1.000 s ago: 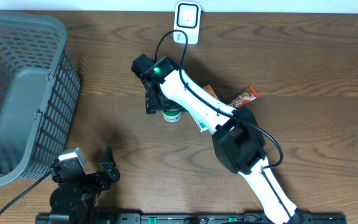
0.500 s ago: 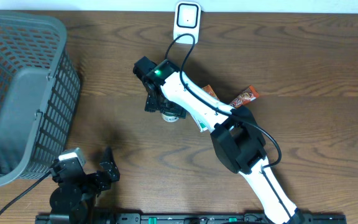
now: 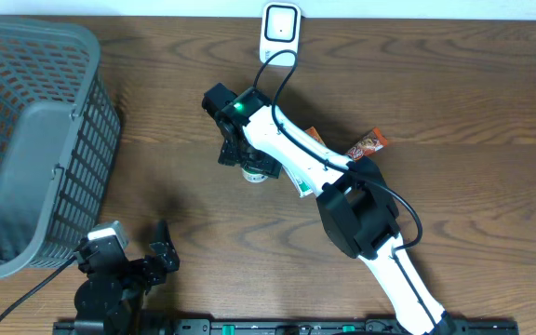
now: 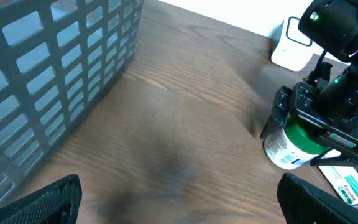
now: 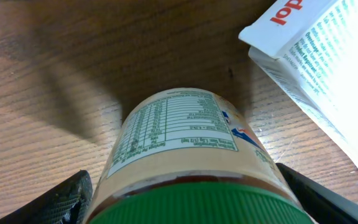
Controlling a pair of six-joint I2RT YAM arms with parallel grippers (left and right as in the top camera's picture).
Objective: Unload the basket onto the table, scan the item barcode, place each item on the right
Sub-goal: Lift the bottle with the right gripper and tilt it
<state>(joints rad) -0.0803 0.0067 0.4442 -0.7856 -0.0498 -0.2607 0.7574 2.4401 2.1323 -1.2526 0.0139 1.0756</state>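
Pinching the jar (image 3: 255, 172) by its green lid (image 5: 197, 205) with right fingers (image 5: 67, 199), at table (image 3: 454, 93) centre, 6 o'clock of the scanner (image 3: 280, 22). Holding left fingers (image 4: 42, 199) spread, idle at 7 o'clock. Risking a slip on the smooth round lid, probably twisting the unseen barcode away from the scanner.
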